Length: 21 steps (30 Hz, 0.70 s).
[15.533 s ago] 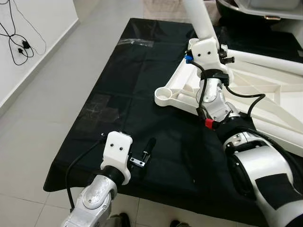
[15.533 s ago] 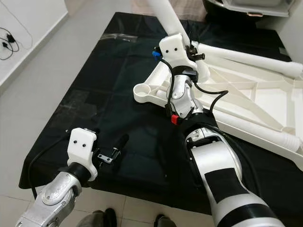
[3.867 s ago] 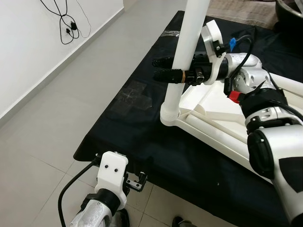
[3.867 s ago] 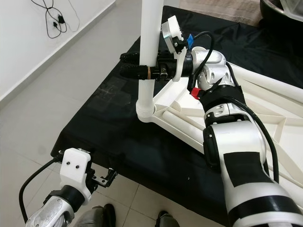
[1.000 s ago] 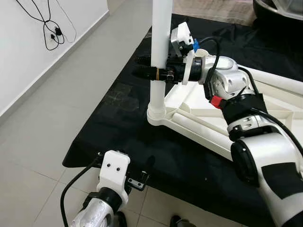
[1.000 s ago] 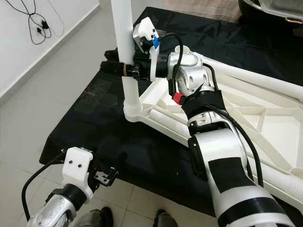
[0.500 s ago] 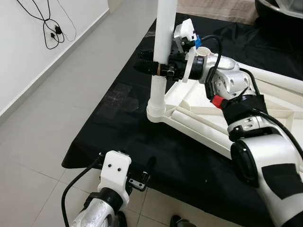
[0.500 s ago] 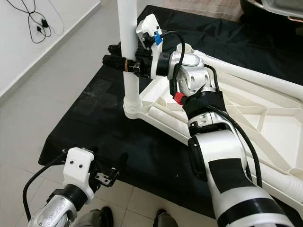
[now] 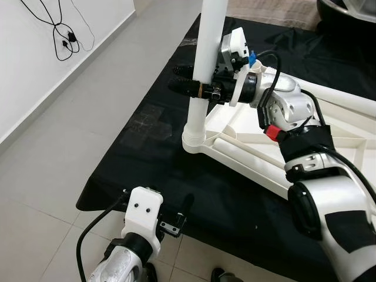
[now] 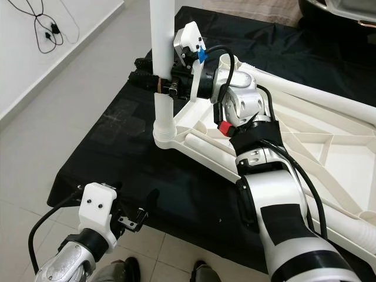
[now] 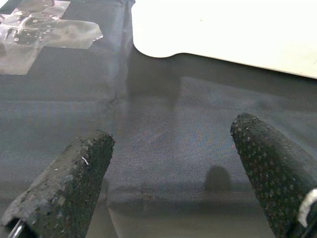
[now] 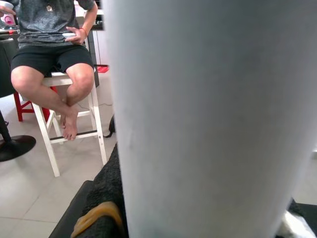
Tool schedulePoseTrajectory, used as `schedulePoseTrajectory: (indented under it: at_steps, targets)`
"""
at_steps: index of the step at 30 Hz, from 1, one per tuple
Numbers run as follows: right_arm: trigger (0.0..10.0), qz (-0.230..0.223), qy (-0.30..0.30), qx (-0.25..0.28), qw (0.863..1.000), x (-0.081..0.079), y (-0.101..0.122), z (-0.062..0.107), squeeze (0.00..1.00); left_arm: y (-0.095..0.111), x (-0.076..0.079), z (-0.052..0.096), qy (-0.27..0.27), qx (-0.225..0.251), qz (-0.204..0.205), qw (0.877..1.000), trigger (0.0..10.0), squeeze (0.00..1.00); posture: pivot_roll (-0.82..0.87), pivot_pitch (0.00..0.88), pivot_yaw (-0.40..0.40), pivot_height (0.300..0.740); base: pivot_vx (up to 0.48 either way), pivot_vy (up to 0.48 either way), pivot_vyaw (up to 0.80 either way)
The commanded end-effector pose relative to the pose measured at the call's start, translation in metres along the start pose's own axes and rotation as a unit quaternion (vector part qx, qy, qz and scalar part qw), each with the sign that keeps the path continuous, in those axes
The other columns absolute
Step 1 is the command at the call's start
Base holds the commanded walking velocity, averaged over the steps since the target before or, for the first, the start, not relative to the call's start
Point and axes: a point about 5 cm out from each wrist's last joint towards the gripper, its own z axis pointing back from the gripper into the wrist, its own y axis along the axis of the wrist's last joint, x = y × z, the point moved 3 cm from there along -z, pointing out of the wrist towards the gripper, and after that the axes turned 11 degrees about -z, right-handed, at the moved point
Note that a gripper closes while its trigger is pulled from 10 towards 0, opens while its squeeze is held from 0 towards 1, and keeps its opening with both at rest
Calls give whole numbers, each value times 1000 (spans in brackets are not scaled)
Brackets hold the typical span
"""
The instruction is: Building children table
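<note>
Grey tile floor [image 9: 70,135], white wall [image 9: 23,70].

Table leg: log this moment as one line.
right gripper: shut on table leg | leg: upright in corner socket | left gripper: open, idle

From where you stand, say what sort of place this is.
Probably a room in a home: a tiled floor, a wall with hanging cables, and a person on a stool.

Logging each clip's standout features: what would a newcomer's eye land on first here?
First, the tall white table leg standing upright in the corner socket of the upturned white tabletop on the black cloth, with the right gripper clamped around it. Next, the left gripper hovers open over the cloth's near edge. In the right wrist view, a person sits on a white stool.
</note>
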Motion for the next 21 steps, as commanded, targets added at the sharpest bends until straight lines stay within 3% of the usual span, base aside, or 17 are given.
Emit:
schedulePoseTrajectory:
  at_steps: [1,21]
  targets:
    - [10000,-32,-9,-45,998,1,-33,5,0,-8,1,1,-3,-15,1,1000,10000,0,96,259,-32,740,0,0,0]
    - [10000,-45,-21,-90,995,-4,-52,-5,0,-7,0,1,-2,-14,1,1000,10000,0,93,261,-34,740,0,0,0]
